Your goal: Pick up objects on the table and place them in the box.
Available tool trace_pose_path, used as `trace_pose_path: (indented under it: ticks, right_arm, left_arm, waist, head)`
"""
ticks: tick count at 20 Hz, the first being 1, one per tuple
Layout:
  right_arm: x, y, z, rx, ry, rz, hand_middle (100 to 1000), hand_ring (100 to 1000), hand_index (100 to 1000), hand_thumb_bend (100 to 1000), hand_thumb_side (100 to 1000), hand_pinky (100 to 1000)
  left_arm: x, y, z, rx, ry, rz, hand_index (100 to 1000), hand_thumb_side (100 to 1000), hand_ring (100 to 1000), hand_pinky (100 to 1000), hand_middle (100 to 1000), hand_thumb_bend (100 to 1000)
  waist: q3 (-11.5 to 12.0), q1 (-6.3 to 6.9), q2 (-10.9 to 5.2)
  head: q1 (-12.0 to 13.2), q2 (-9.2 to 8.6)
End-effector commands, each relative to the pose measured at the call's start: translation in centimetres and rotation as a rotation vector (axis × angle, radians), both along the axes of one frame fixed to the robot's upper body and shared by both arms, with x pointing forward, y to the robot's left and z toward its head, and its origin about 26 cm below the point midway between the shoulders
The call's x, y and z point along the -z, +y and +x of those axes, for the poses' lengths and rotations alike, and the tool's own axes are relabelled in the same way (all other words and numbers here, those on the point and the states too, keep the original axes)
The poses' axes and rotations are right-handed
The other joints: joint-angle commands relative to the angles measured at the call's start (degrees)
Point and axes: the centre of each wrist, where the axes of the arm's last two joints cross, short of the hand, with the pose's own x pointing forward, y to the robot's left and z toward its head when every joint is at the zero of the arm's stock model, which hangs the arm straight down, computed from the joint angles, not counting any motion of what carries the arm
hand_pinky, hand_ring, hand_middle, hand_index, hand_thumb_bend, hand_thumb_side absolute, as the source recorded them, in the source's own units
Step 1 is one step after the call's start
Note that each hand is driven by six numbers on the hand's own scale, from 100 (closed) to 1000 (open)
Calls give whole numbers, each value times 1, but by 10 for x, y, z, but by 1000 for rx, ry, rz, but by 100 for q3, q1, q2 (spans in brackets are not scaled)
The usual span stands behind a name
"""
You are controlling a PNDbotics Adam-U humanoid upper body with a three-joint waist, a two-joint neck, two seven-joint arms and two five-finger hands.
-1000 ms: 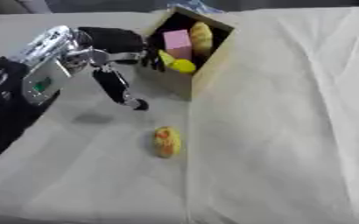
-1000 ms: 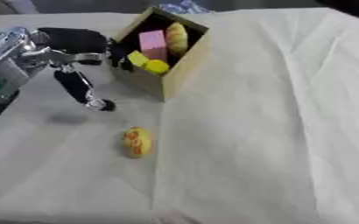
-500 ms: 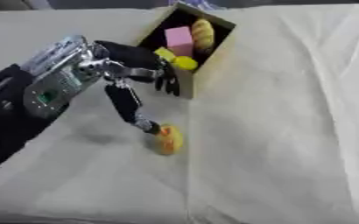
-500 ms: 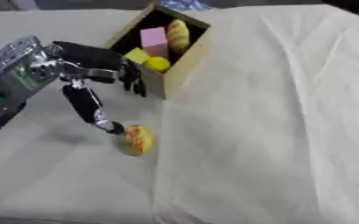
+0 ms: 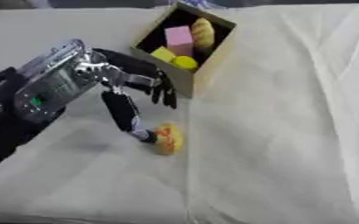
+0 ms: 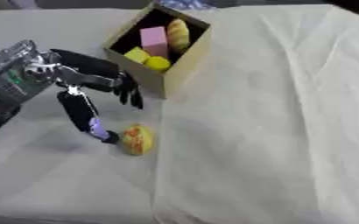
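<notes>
your left hand [image 5: 129, 94], fingers spread, thumb close to the yellow-orange object [image 5: 167, 138] just off the box [image 5: 213, 57], bare cloth [image 5: 290, 144] rightward

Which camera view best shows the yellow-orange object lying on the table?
The right eye view: the yellow-orange object shows whole, with the left hand's thumb tip just short of its side. In the left eye view the thumb tip overlaps its left edge, hiding a little of it.
</notes>
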Motion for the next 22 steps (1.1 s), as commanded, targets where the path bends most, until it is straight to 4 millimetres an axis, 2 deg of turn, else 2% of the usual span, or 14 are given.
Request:
trace_pose_path:
  ticks: [1, 6, 10, 17, 22]
  right_arm:
    - [-10, 0, -5, -3, -39, 4, 658, 758, 741, 100, 530, 903]
    - [-11, 0, -5, -6, -41, 9, 658, 758, 740, 100, 529, 903]
    - [-11, 0, -5, -6, -43, 13, 659, 758, 739, 100, 527, 903]
    - [-12, 0, -5, -3, -44, 19, 658, 757, 738, 100, 526, 903]
    - [-12, -1, -5, 1, -44, 24, 658, 757, 737, 100, 525, 903]
  left_arm:
    - [0, 0, 3, -13, -29, 10, 820, 293, 735, 773, 731, 490]
    - [17, 1, 14, -26, -51, 7, 822, 253, 736, 774, 736, 504]
    - [31, 3, 20, -22, -38, 0, 831, 273, 736, 772, 745, 519]
    - [36, 2, 22, -22, -42, -47, 810, 300, 709, 754, 708, 439]
    - [37, -1, 17, -7, -38, -79, 802, 320, 700, 747, 696, 429]
  waist:
    - [-14, -13, -76]
    - [-24, -18, -44]
    - [-33, -32, -17]
    - [-29, -48, 10]
    - [-38, -44, 12]
  head:
    - [13, -31]
    - [25, -58]
    - [27, -72]
    - [32, -86]
    - [31, -91]
